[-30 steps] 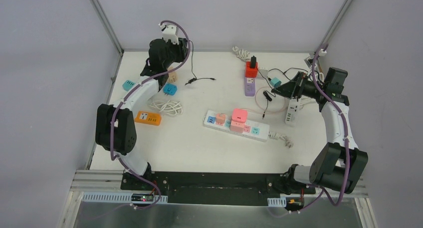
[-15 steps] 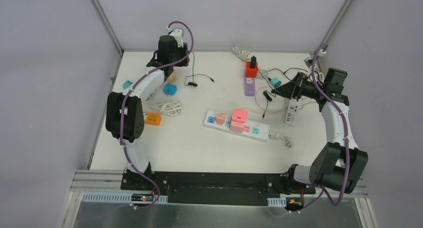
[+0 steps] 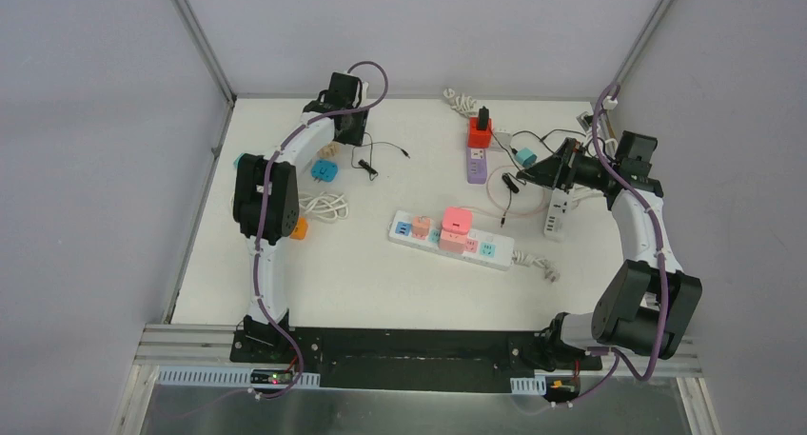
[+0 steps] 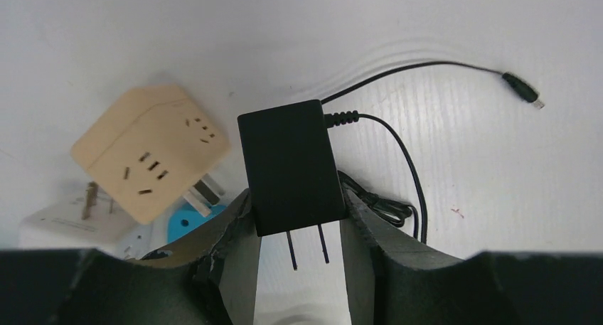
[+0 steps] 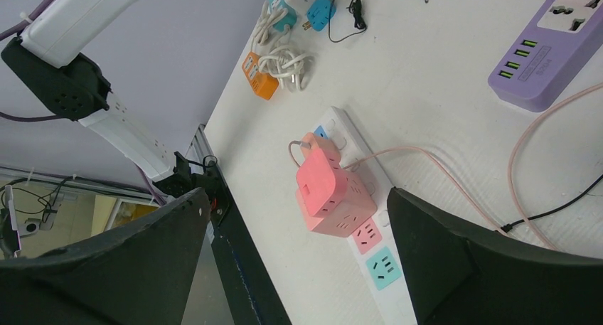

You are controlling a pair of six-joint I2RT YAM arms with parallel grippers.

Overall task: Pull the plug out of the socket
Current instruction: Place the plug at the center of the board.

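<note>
- Nearest me, a little toward 5 o'clock of the table (image 3: 381,292) centre, a white strip (image 3: 485,249) lies with a pink cube (image 3: 455,227) plugged into it.
- Out at 9 o'clock an orange socket (image 3: 299,229) pokes out from behind the left arm, with a white coil (image 3: 324,205) just beside it.
- At 3 o'clock the right pincer (image 3: 525,176) hangs over the table, its jaws spread as wide as they go and nothing between them.
- Past it, near 1 o'clock, a purple strip (image 3: 476,164) touches a red cube (image 3: 480,134) that has a black charger (image 3: 484,118) standing in it.
- Far off at 11 o'clock the left pincer (image 4: 295,197) is drawn in narrow, clamped on the two sides of the black plug (image 4: 288,161).
- The plug sits in no socket. Both its prongs stick out bare toward the wrist, and its cord (image 4: 405,154) trails on the table.
- A beige cube (image 4: 149,151) lies at the plug's 9 o'clock, near it but apart, and a blue cube (image 4: 186,224) peeks out just below that.
</note>
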